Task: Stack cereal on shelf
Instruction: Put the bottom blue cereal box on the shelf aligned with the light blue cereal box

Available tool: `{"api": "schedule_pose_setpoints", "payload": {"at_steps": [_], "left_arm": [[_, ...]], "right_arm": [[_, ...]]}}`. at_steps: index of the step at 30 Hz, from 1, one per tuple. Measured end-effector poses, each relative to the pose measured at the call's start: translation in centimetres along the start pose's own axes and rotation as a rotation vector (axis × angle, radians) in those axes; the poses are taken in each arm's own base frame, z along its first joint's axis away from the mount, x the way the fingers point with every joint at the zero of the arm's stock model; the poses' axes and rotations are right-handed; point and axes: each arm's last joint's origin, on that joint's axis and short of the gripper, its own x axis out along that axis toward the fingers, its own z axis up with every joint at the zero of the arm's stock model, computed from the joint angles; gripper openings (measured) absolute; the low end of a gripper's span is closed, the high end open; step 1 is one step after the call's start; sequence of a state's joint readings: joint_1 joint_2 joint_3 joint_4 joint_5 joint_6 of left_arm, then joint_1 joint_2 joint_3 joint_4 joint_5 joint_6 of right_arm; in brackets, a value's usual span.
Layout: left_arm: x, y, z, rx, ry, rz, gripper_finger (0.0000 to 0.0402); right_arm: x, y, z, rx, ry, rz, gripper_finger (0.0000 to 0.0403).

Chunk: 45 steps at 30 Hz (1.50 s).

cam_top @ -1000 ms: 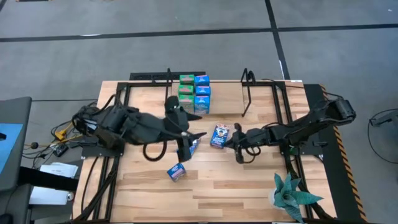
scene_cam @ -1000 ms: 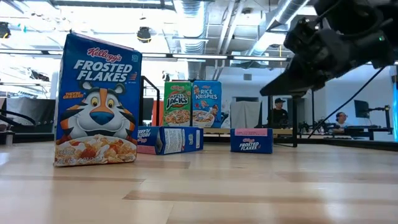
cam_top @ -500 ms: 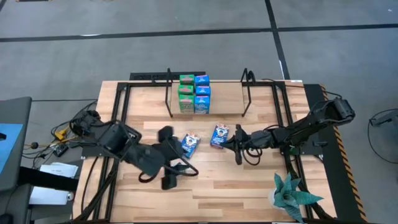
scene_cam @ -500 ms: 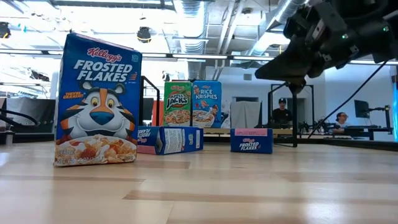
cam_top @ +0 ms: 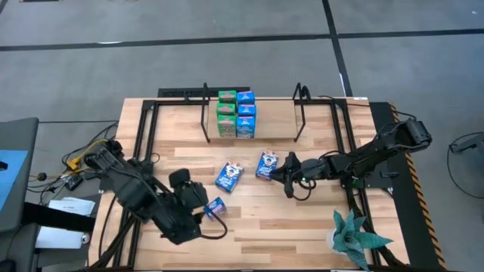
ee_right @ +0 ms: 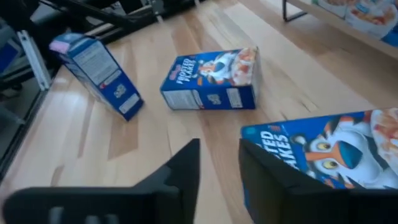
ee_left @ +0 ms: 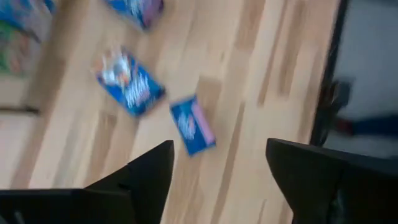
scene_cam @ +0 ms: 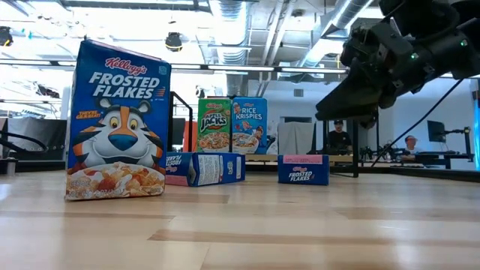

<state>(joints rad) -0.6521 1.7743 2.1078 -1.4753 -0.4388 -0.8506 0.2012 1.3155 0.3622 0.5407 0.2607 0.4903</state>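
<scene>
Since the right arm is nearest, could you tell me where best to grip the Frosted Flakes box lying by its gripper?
Grip it across its two long narrow edges, coming from above. The Frosted Flakes box lies flat, picture face up, so only those edges suit the open right gripper beside it.

a grey concrete floor (cam_top: 227,68) surrounds the wooden table (cam_top: 302,227), crossed by dark seam lines. a small potted plant (cam_top: 354,238) stands at the table's front right corner. cables (cam_top: 72,162) trail on the floor off its left edge, beside a dark cart (cam_top: 15,174) with a blue panel. across the table the room shows an open ceiling with ducts (scene_cam: 225,37) and long strip lights (scene_cam: 247,69). two people (scene_cam: 337,135) sit at desks far behind.
</scene>
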Motion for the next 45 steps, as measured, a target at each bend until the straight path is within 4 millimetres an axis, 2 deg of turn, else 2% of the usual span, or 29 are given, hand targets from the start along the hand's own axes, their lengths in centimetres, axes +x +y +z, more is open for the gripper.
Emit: {"api": "schedule_pose_setpoints", "payload": {"at_steps": [4, 8, 13, 17, 22, 28, 37, 45], "left_arm": [[3.4, -0.6, -1.3, 0.028, 0.16, 0.005, 0.0275], [6.0, -0.4, -2.3, 0.035, 0.225, 0.067, 0.0313], [9.1, 0.2, -2.6, -0.055, 0.222, 0.117, 0.0342], [11.3, 0.0, -2.6, -0.131, 0.2, 0.049, 0.0347], [12.7, 0.0, -2.6, -0.174, 0.162, 0.02, 0.0347], [14.5, 0.9, -4.4, -0.168, 0.212, 0.12, 0.0347], [15.8, 1.3, -5.0, -0.166, 0.22, 0.123, 0.0346], [16.8, 1.9, -5.6, -0.168, 0.273, 0.111, 0.029]], "right_arm": [[0.0, 0.0, 0.0, -0.001, -0.001, 0.001, 0.0194], [0.0, -0.1, -0.1, -0.029, 0.012, -0.007, 0.023], [0.0, -0.2, -0.3, -0.061, 0.026, -0.013, 0.0239], [0.0, -0.3, -0.6, -0.071, 0.06, -0.03, 0.0239], [0.0, -0.5, -0.9, -0.083, 0.096, -0.033, 0.024], [-0.1, -0.5, -0.9, -0.133, 0.106, -0.024, 0.024], [-0.1, -0.6, -1.1, -0.137, 0.124, -0.032, 0.024], [0.1, -1.2, -0.8, -0.124, 0.117, -0.059, 0.024]]}}
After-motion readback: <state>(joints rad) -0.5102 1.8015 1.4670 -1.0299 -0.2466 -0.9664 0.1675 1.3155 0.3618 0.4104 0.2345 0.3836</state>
